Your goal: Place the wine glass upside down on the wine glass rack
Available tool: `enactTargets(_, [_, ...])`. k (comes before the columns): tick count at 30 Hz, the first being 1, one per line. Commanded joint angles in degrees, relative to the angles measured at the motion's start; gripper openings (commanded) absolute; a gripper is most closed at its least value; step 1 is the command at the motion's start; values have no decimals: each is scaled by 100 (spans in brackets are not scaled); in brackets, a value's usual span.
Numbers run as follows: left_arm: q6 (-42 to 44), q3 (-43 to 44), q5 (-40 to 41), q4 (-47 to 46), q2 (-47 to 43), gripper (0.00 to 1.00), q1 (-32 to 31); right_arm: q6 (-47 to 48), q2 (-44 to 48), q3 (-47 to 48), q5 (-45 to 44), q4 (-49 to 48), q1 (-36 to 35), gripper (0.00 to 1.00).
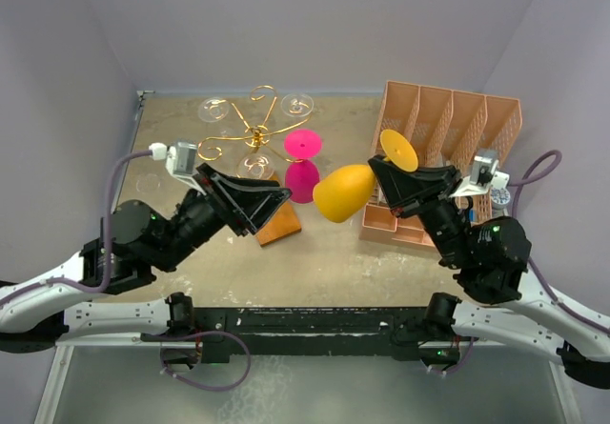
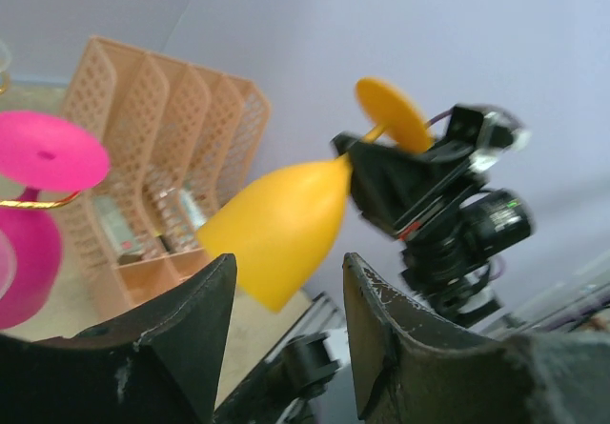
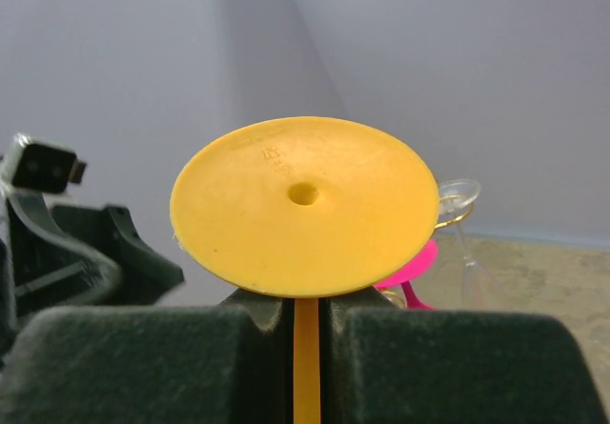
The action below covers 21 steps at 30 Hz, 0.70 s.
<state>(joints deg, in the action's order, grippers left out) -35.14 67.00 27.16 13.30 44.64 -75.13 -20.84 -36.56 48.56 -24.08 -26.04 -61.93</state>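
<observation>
Top external: opaque yellow plastic wine glass [image 1: 343, 193] in mid-air, tilted, with its rounded bowl toward the gold wire wine glass rack [image 1: 255, 136] and its flat round foot up-right.
Right gripper [image 1: 383, 170]: pinching the thin yellow stem.
Left gripper [image 1: 282, 196]: partly open, empty, near the bowl.
Rack arm: magenta plastic glass [image 1: 303, 171] hangs inverted.

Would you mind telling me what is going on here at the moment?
The right gripper holds the yellow wine glass by its stem, tilted in the air, not yet on the wine glass rack. The left gripper is open and empty. A pink glass hangs upside down on the rack.
</observation>
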Motion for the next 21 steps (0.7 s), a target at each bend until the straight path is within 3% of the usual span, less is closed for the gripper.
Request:
enactTargets(1, [-743, 292, -385, -925, 153, 46, -1, 694, 115, 289, 621, 757, -8, 0])
enactTargets(6, [-1236, 129, -400, -1530, 534, 46, -1, 1137, 175, 291, 1048, 1239, -9, 0])
enactTargets(11, [-1736, 405, -205, -1334, 937, 46, -1, 1590, 158, 463, 1228, 1537, -6, 0])
enactTargets(21, [-2788, 153, -78, -1565, 978, 46, -1, 2061, 89, 392, 1746, 1592, -12, 0])
